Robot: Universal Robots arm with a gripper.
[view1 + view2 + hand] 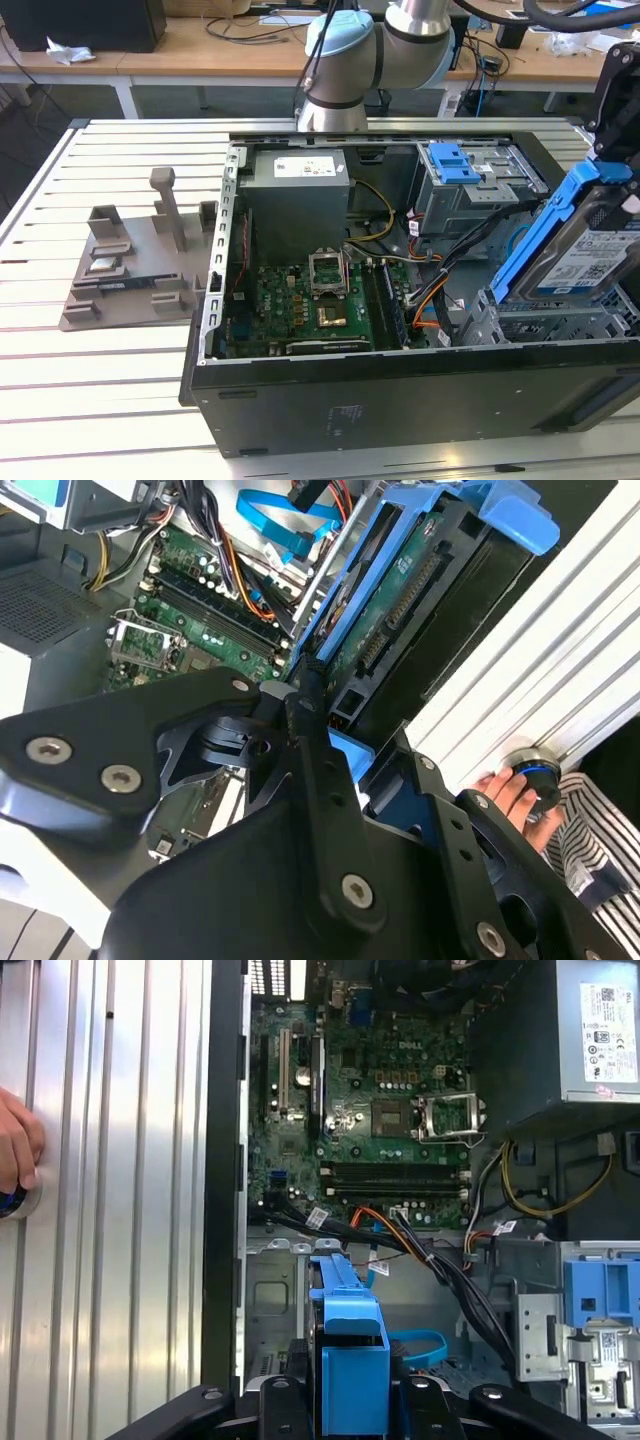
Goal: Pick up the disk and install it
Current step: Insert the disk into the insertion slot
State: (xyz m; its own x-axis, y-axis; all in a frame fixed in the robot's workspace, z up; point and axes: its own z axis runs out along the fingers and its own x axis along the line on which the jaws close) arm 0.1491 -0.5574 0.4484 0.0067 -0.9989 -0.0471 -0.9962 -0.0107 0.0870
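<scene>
Gripper (355, 1400) clamped on blue-railed, labelled disk (588, 248), tilted over open computer case (400, 395); circuit board (300, 305), cables (432, 298), white-stickered grey box (298, 195) inside.

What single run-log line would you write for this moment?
gripper: shut on disk | disk: tilted above open case, not yet seated | person's hand: on table

Bright even light, white glare on the slatted table (120, 1260), dim shadow inside the open computer case (400, 392).

Silver-grey arm (415, 30) with a pale blue joint cap (338, 50), matte black jaws with bright round screws (357, 890)
</scene>
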